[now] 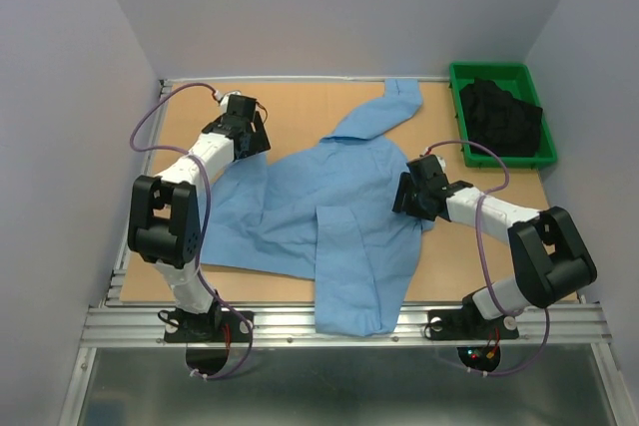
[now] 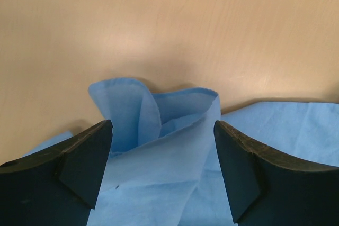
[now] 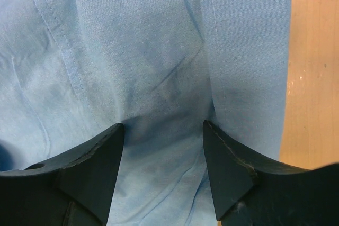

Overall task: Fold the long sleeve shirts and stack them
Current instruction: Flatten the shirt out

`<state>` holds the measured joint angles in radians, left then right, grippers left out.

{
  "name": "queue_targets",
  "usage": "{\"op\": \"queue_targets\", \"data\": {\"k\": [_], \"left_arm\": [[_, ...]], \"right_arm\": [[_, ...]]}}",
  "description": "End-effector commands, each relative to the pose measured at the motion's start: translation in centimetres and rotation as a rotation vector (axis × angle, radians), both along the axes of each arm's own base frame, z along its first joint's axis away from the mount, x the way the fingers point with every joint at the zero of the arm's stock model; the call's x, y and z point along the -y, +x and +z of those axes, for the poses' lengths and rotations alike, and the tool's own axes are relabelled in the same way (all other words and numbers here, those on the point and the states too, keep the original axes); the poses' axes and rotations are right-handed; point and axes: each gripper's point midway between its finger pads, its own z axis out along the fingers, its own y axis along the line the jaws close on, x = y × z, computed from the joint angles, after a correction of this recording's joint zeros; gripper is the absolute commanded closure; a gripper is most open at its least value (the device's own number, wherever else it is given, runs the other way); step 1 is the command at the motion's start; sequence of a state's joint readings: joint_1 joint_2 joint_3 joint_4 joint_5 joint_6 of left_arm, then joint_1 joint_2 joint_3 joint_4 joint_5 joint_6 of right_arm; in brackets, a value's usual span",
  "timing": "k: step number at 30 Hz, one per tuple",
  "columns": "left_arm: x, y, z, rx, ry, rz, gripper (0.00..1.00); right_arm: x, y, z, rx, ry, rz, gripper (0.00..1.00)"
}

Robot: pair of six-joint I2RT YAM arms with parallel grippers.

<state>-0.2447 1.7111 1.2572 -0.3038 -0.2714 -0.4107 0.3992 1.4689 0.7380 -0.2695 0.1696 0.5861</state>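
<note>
Thin light blue shirt (image 1: 329, 216) spread rumpled on smooth tan wooden desk (image 1: 300, 112), soft curled fabric fold between black fingers of wide-open left pincer (image 2: 163, 130), right pincer (image 3: 164, 130) parted above creased, stitched cloth, green plastic bin (image 1: 489, 68) far right

Table (image 1: 300, 107): my light wooden top.
Walls (image 1: 329, 7): pale grey, around its left, far, right sides.
Rail (image 1: 280, 324): aluminium, its near edge.

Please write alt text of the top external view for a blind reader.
A light blue long sleeve shirt lies rumpled across a table, partly hanging over the near edge. The left tool is at its left side, the right tool over its right side; a green bin of dark items stands far right.
</note>
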Motion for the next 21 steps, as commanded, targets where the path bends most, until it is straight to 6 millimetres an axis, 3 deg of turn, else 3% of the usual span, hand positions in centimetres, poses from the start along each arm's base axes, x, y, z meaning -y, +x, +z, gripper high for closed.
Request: {"op": "queue_targets", "data": {"k": [1,6,15,18,21], "left_arm": [[1.3,2.1,2.1,0.039,-0.009,-0.104,0.11],[2.7,3.3,1.5,0.018,-0.026,-0.191,0.11],[3.4,2.1,-3.0,-0.137,0.03,-0.217,0.14],[3.0,1.8,-4.2,-0.164,0.059,-0.203,0.2],[2.7,1.9,-5.2,-0.179,0.085,-0.193,0.35]], "right_arm": [[0.9,-1.2,-0.3,-0.033,-0.032,0.004,0.34],[0.7,-1.1,-0.5,-0.04,-0.032,0.022,0.33],[0.6,-0.9,-0.5,-0.043,-0.034,0.032,0.33],[0.5,-1.0,-0.6,-0.048,-0.033,0.037,0.33],[0.5,-1.0,-0.7,-0.05,-0.034,0.037,0.33]]}}
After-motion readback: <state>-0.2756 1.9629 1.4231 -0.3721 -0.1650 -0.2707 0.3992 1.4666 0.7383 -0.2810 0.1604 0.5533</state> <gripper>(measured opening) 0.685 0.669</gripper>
